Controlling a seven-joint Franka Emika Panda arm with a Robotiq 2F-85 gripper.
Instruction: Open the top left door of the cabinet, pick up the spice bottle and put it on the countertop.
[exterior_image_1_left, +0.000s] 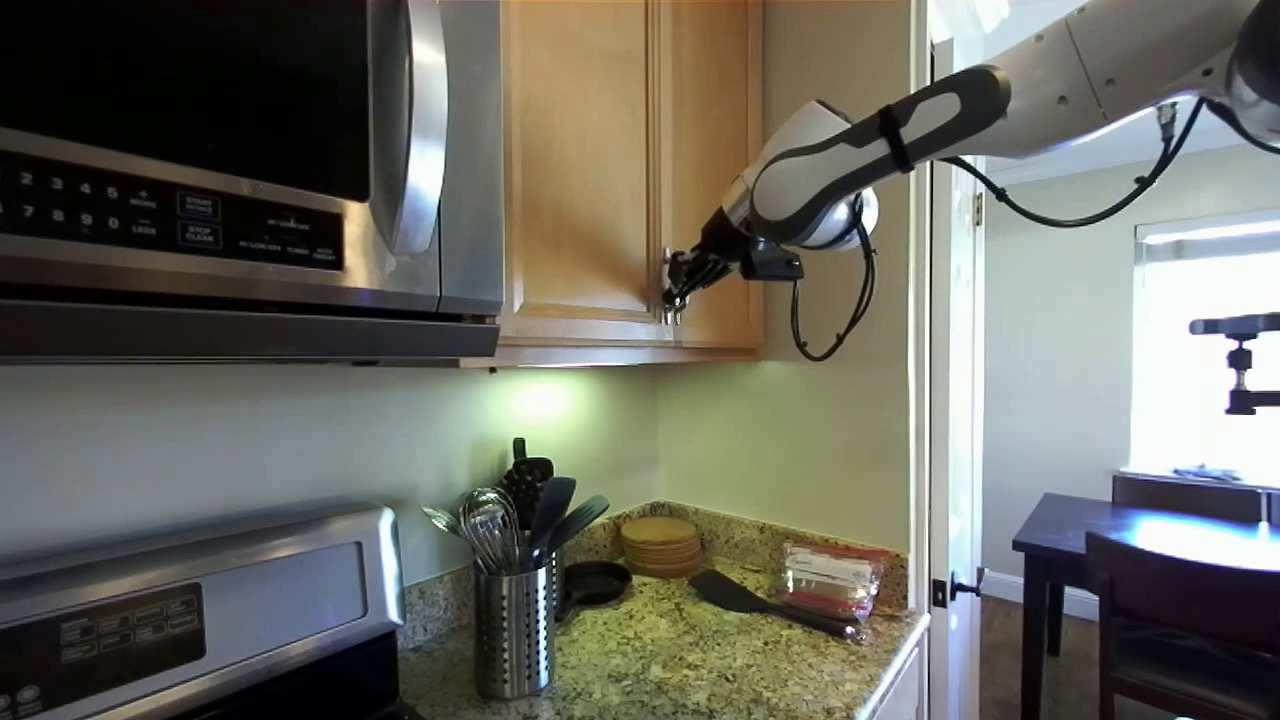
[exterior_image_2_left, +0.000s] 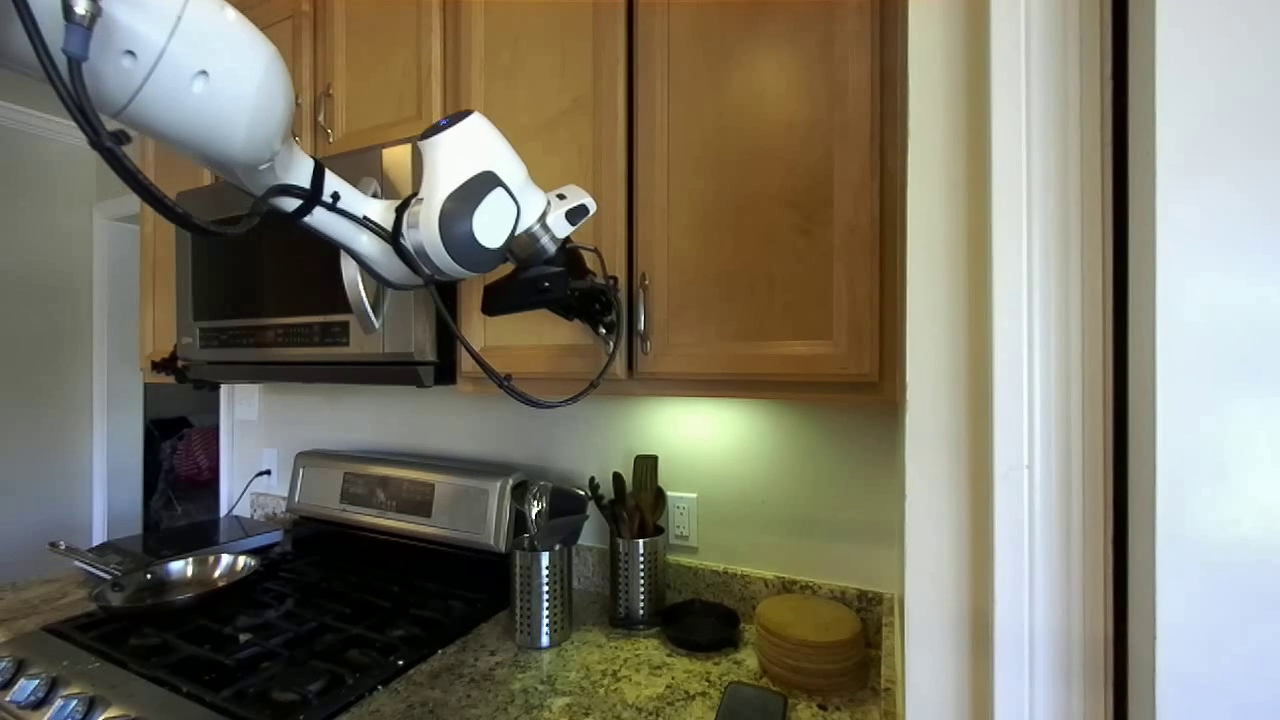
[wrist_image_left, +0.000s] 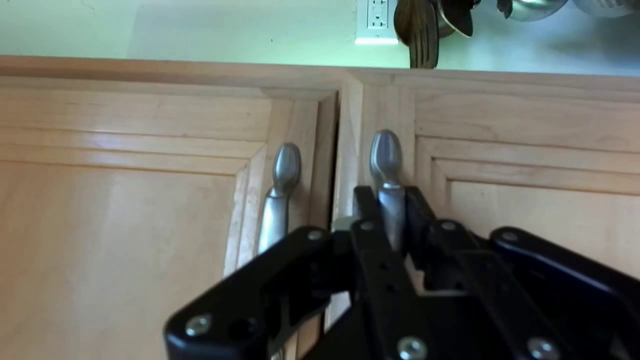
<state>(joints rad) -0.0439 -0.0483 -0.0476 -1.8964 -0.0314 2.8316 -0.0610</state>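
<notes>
Spice bottle shows in none of my views; I take it to be inside, behind the top left door, whose bar handle I have hold of. My gripper is clenched on that bar, jaws against both flanks with no gap that I can make out, and the bar's lower end pokes out below my grip. The bar runs upright along the door's right edge, so it presumably hangs from its left: my pull ought to swing outward and round to the left, turning as I go. Just to my right is the twin handle, on the twin door, near enough that a sideways drift might knock it. Both doors look shut on the cabinet, or nearly so. Well below lies the countertop, where two steel utensil holders stand; farther off, in an exterior view, is a dark wooden table.
</notes>
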